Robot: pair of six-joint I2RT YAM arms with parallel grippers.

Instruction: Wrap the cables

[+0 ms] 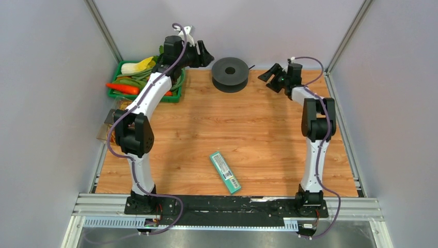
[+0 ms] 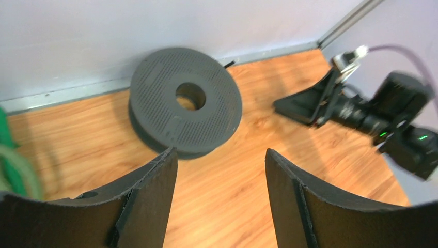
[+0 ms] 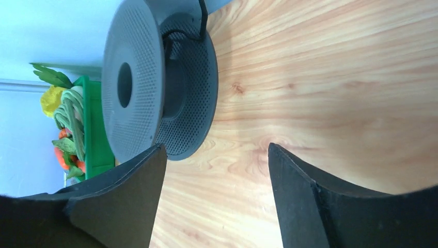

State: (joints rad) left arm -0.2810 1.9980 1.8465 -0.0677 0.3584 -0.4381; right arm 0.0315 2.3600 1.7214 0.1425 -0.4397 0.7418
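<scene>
The dark grey round spool [image 1: 230, 74] lies flat at the table's far middle. It also shows in the left wrist view [image 2: 186, 101] and the right wrist view [image 3: 155, 82]. A thin black cable [image 3: 202, 18] runs over the spool's rim toward the hub; its short end [image 1: 251, 66] sticks out at the spool's right, also seen in the left wrist view [image 2: 229, 63]. My left gripper [image 1: 205, 56] [image 2: 221, 152] is open and empty, just left of the spool. My right gripper [image 1: 269, 77] [image 3: 217, 147] is open and empty, just right of it.
A green basket [image 1: 146, 82] of vegetables stands at the far left, behind the left arm; its wall shows in the right wrist view [image 3: 95, 129]. A teal box [image 1: 225, 172] lies at the near middle. A yellowish bundle [image 1: 114, 111] sits at the left edge.
</scene>
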